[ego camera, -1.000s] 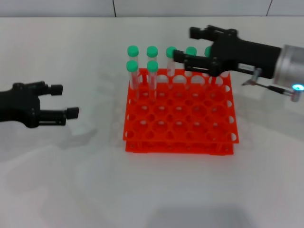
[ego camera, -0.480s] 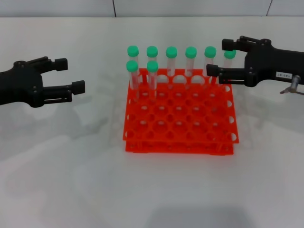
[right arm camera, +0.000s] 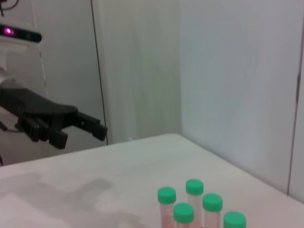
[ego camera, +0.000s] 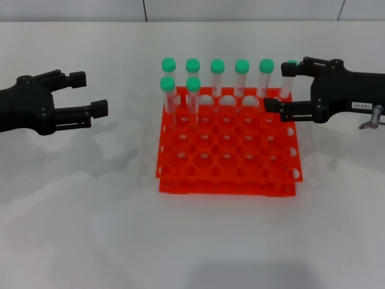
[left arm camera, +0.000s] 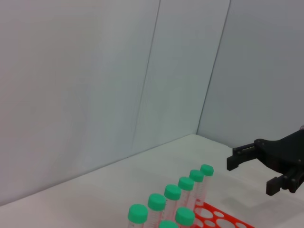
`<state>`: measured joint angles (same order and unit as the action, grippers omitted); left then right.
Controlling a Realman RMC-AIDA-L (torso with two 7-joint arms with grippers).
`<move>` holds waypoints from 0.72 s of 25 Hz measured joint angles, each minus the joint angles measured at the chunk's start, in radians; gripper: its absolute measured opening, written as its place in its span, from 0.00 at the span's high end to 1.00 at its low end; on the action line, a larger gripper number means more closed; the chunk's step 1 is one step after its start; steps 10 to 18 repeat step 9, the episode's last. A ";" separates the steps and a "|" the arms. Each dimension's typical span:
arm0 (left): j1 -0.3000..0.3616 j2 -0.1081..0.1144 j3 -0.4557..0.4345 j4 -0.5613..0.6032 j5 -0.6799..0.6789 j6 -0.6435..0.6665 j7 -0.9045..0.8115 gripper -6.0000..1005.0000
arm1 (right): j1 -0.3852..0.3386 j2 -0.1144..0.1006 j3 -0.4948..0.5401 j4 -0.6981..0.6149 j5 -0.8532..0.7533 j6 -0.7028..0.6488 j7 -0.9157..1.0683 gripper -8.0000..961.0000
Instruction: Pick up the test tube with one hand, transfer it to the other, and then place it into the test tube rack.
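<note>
Orange-red plastic test tube rack [ego camera: 228,150], two-tier, sitting mid-table and carrying eight green-capped tubes along its far rows. Test tube [ego camera: 289,77] at the far right corner is standing in its hole, just beside the right gripper [ego camera: 279,87], whose fingers are spread and holding nothing. Left gripper [ego camera: 87,93] is hovering well left of the rack, fingers apart, empty. Judged status: tube seated, placement apparently complete; only arm withdrawal is remaining.
</note>
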<state>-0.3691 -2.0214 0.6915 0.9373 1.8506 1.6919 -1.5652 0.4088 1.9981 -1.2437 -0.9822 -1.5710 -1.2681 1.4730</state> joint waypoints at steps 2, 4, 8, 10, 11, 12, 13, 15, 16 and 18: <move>0.000 0.002 0.001 0.000 0.003 0.006 -0.003 0.11 | 0.003 0.001 0.000 0.000 -0.002 0.000 0.006 0.10; 0.000 0.003 0.001 0.000 0.006 0.015 -0.003 0.11 | 0.005 0.001 0.000 0.002 -0.004 -0.001 0.008 0.10; -0.001 0.006 -0.002 0.000 0.007 0.023 -0.004 0.11 | 0.005 0.001 0.001 0.006 -0.005 -0.001 0.008 0.10; -0.001 0.006 -0.002 0.000 0.007 0.023 -0.004 0.11 | 0.005 0.001 0.001 0.007 -0.007 -0.001 0.008 0.10; -0.001 0.006 -0.002 0.000 0.007 0.023 -0.004 0.11 | 0.005 0.001 0.001 0.007 -0.007 -0.001 0.008 0.10; -0.001 0.006 -0.002 0.000 0.007 0.023 -0.004 0.11 | 0.005 0.001 0.001 0.007 -0.007 -0.001 0.008 0.10; -0.001 0.006 -0.002 0.000 0.007 0.023 -0.004 0.11 | 0.005 0.001 0.001 0.007 -0.007 -0.001 0.008 0.10; -0.001 0.006 -0.002 0.000 0.007 0.023 -0.004 0.11 | 0.005 0.001 0.001 0.007 -0.007 -0.001 0.008 0.10; -0.001 0.006 -0.002 0.000 0.007 0.023 -0.004 0.11 | 0.005 0.001 0.001 0.007 -0.007 -0.001 0.008 0.10; -0.001 0.006 -0.002 0.000 0.007 0.023 -0.004 0.11 | 0.005 0.001 0.001 0.007 -0.007 -0.001 0.008 0.10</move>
